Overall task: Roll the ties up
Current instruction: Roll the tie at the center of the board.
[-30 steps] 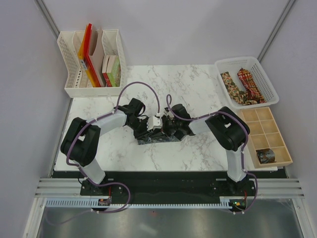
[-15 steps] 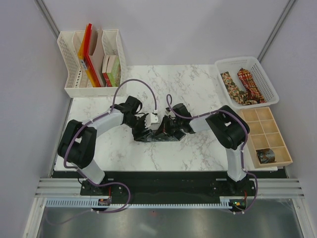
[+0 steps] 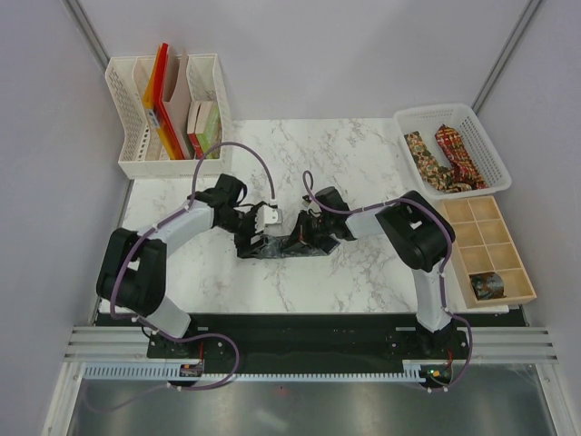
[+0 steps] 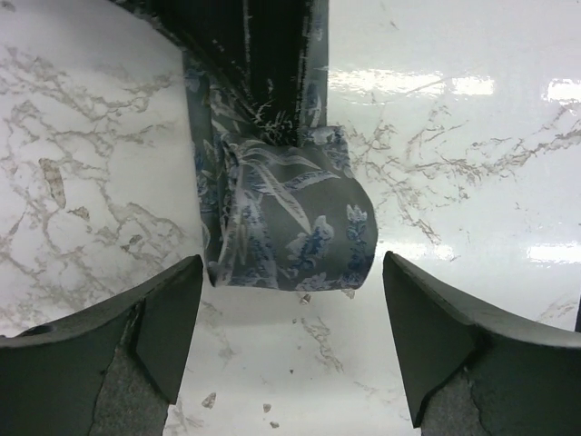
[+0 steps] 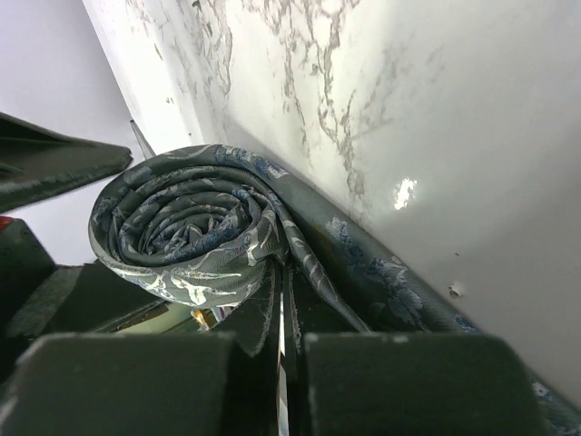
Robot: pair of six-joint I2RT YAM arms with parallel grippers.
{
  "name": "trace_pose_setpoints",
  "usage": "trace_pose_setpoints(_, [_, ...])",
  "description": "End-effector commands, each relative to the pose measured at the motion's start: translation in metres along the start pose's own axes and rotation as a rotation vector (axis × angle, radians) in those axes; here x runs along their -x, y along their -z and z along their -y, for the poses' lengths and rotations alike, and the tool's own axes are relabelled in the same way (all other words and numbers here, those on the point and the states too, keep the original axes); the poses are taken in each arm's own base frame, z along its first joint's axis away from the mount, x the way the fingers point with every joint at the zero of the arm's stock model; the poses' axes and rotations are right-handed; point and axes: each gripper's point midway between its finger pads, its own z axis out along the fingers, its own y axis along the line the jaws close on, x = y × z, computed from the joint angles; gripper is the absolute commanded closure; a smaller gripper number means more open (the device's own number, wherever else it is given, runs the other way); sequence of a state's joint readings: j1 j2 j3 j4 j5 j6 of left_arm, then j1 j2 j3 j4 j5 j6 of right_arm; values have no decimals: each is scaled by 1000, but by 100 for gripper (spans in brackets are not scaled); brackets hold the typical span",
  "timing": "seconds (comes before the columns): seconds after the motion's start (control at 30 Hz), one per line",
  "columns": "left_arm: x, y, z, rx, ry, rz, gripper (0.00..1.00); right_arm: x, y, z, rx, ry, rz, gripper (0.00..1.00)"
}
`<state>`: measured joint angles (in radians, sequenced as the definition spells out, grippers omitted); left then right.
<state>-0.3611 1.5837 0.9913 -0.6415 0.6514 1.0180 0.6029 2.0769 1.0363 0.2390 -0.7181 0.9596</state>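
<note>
The dark grey-green tie (image 3: 287, 245) lies mid-table between my two grippers. Its end is wound into a roll (image 4: 292, 221), whose spiral side faces the right wrist view (image 5: 186, 234). My left gripper (image 4: 290, 350) is open and empty, with the roll just ahead of its fingertips and not touching them; from above it (image 3: 251, 238) sits left of the tie. My right gripper (image 5: 292, 368) is shut on the tie's unrolled length beside the roll; from above it (image 3: 314, 236) sits at the tie's right. The brown-gold tie (image 3: 421, 151) and the red tie (image 3: 456, 148) lie in the white basket (image 3: 490, 154).
A wooden compartment box (image 3: 508, 238) at the right edge holds one rolled patterned tie (image 3: 486, 287) in a near cell. A white file rack (image 3: 127, 163) with coloured books and folders stands at the back left. The marble tabletop (image 3: 354, 154) spreads around the arms.
My left gripper has opened wide, clear of the roll, which now lies free in front of it. The right gripper has stayed on the tie.
</note>
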Motion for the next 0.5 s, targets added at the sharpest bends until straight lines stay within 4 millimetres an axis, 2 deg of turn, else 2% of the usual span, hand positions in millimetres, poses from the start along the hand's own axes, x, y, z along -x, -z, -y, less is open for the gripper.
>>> trace_pose_setpoints(0.0, [19,1,5,17,-218,115,13,1,-6,55,-181,-38,26,100])
trace_pose_setpoints(0.07, [18,-4,7,14,-247,113,13,0,-8,58,-186,-45,23,100])
trace_pose_setpoints(0.33, [12,-24,-8,57,-313,50,13,0,-9,59,-190,-42,19,100])
trace_pose_setpoints(0.47, [2,-37,-5,36,-287,-9,23,2,-7,52,-171,-38,26,100])
